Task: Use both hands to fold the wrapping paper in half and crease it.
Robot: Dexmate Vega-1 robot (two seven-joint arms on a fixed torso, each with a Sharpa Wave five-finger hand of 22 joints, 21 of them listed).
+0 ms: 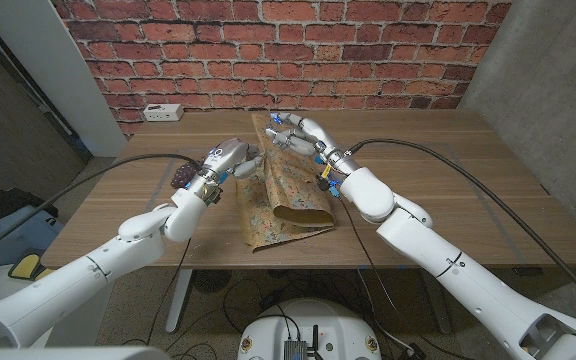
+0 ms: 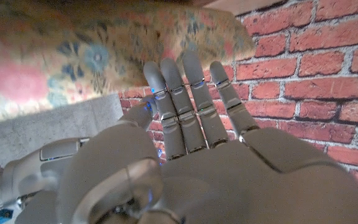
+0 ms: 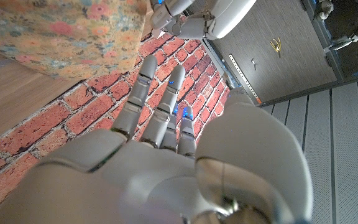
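The wrapping paper point(image 1: 280, 190), floral print on brown, lies partly folded in the middle of the wooden table point(image 1: 448, 170). One near flap curls up and shows its plain brown inside. My left hand point(image 1: 230, 158) is at the paper's left edge, fingers stretched toward it. My right hand point(image 1: 301, 134) hovers over the paper's far end, fingers also stretched out. In the left wrist view the left hand point(image 2: 185, 143) has straight fingers with the paper point(image 2: 73, 50) just beyond the tips. The right wrist view shows the right hand point(image 3: 166, 155), the paper point(image 3: 61, 31) and the left hand point(image 3: 204, 15). Neither hand grips anything.
A white power strip point(image 1: 163, 112) lies at the table's far left corner. A small dark object point(image 1: 181, 177) sits beside my left wrist. Black cables run over the table along both arms. A brick wall point(image 1: 368, 50) stands behind the table.
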